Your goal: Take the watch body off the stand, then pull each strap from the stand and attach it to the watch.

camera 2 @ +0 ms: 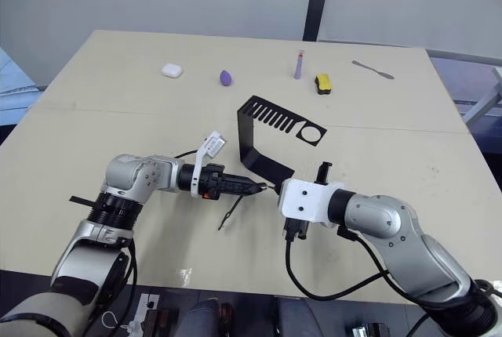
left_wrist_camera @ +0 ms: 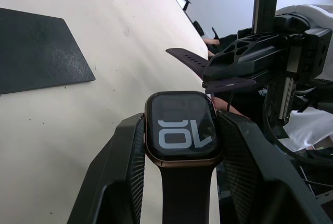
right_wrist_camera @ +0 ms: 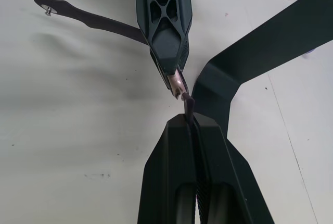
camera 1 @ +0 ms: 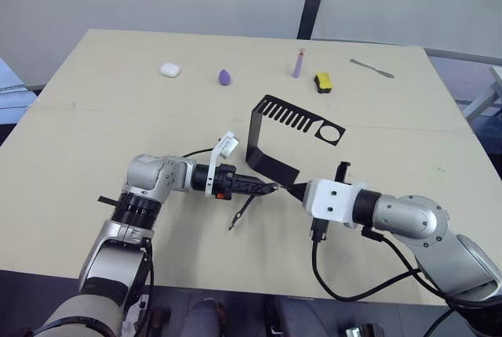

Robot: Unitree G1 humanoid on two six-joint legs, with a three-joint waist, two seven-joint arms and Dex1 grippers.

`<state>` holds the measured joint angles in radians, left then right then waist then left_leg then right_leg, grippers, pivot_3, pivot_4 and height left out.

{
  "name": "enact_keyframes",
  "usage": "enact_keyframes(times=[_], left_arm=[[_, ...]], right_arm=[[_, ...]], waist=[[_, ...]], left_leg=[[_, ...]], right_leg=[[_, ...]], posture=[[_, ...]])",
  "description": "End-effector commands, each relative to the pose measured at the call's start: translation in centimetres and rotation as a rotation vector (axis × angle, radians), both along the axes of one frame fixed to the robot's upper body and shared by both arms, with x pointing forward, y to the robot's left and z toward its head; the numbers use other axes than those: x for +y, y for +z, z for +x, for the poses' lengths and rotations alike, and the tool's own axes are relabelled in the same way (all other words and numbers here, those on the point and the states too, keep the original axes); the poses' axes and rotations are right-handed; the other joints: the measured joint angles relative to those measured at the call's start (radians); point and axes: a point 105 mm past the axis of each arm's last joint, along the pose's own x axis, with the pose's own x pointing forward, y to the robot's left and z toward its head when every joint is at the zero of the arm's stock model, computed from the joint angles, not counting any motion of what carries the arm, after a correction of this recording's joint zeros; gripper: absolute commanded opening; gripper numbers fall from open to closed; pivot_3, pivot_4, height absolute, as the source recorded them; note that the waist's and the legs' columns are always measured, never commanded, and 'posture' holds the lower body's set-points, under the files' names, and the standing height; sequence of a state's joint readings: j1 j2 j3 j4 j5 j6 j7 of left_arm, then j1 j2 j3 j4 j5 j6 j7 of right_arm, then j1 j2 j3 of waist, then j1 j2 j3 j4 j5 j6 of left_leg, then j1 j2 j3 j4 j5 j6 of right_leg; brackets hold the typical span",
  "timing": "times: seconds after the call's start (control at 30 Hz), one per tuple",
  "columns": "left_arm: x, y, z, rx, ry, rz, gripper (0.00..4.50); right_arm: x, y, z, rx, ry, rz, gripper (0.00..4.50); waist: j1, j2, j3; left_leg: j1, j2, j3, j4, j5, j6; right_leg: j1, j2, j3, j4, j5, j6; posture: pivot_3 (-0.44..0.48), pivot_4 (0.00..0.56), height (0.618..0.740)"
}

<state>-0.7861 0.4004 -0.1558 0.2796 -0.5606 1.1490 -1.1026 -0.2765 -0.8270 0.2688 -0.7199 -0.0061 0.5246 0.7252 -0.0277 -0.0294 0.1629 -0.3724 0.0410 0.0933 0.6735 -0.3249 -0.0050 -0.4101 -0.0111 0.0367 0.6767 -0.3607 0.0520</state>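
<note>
Much of the meeting point between the 2 grippers is hard to read from the head views: the watch body [left_wrist_camera: 181, 128] is only a small speck there, and the strap in the right gripper [right_wrist_camera: 188, 110] is mostly buried between its fingers, with just a short dark tip showing. Whether that tip touches the watch's edge or stops just short of it cannot be told. The stand's [camera 1: 271, 145] foot is partly covered by the right gripper in the head views.

The left gripper [left_wrist_camera: 179, 130] is clamped on the watch body, 1 finger on each side of the case, the screen with its white digits facing the wrist camera. One strap [camera 1: 242, 211] is fixed to the watch and hangs down from it toward the table [camera 1: 94, 141], its free end (the one with a small pin) clear of the surface. The right gripper's fingers are pressed together on the second strap [right_wrist_camera: 189, 104], holding it edge-on and pointing at the bronze rim of the watch.

All this sits just in front of the stand's foot, near the table's front middle.
</note>
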Motion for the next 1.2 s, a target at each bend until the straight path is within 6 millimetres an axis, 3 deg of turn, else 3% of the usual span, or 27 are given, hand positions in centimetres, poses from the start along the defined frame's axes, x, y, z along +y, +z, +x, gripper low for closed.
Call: enact_keyframes(times=[0.03,1.2], left_arm=[[-0.3,1.56,-0.01,-0.046,-0.012,-0.043,1.59],[-0.39,1.5,0.13,-0.045,-0.004,-0.038,1.59]], right_arm=[[0.31,0.44,-0.3,-0.03,0.027,-0.005,0.0],[0.12,0.54,-0.36,-0.055,0.028,-0.002,0.0]], waist=[[0.0,0.0,0.0],[0.0,0.0,0.0]], left_leg=[[0.0,0.0,0.0,0.0,0.0,0.0],[0.0,0.0,0.0,0.001,0.0,0.0]], right_leg=[[0.0,0.0,0.0,0.0,0.0,0.0],[0.0,0.0,0.0,0.001,0.0,0.0]], posture=[[0.0,0.15,0.74],[0.0,0.15,0.74]])
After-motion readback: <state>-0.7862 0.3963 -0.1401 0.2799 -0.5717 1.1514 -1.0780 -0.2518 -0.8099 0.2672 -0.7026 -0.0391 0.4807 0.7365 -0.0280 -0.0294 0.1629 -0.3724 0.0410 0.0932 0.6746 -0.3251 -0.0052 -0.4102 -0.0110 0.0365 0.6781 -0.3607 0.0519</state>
